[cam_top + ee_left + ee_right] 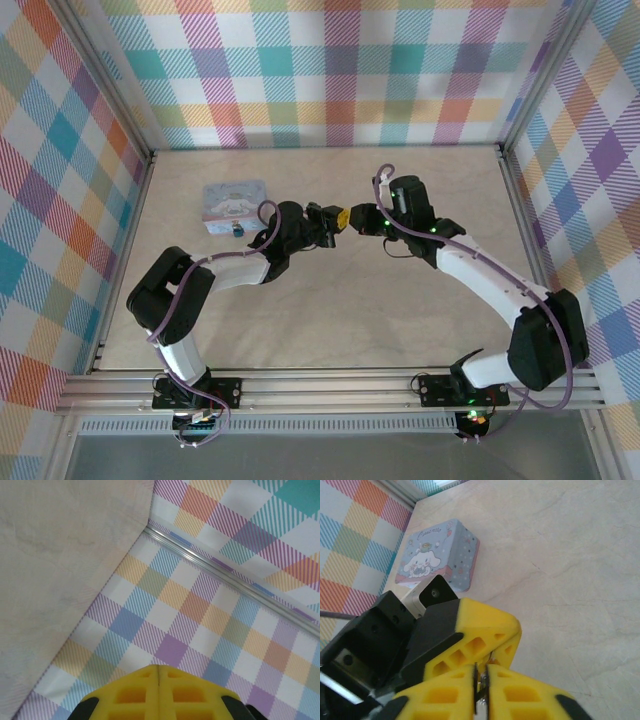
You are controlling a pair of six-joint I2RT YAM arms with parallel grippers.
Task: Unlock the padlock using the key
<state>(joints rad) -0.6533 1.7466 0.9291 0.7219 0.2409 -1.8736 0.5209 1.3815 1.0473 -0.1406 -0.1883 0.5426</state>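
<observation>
Tin box lies face-up toward the table's [330,320] far-left corner. A dark speck, likely the key [237,230], sits just beside its near edge. Left gripper [159,669] is pinched together mid-table, nose to nose with the right gripper [481,667], perhaps lining up. The right shows a hairline slit, and whether it grips anything I can't tell.

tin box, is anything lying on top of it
The tin box has a bare printed face and lies flat on the table. A small dark piece sits at its near edge, on or beside it I cannot tell; the left claw hides that edge from the right wrist.
</observation>
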